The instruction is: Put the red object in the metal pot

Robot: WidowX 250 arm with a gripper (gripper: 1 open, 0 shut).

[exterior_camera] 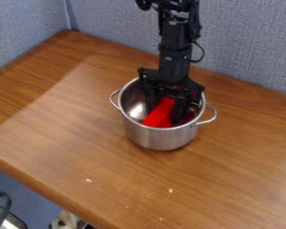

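Beneath me on the wooden desk (79, 116), the red object (161, 113) lay inside the metal pot (164, 135), toward six o'clock of my claw (172, 97); whether I gripped it, or stood open, I couldn't tell.

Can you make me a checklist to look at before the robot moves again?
1. Pot standing upright on the table: ok.
2. Red block inside the pot: ok.
3. Tool lined up over the pot: ok.
4. Tool lifted clear of the pot: not ok, it is down at the opening.
5. Block let go by the tool: cannot tell, the dark fingers hide that part.
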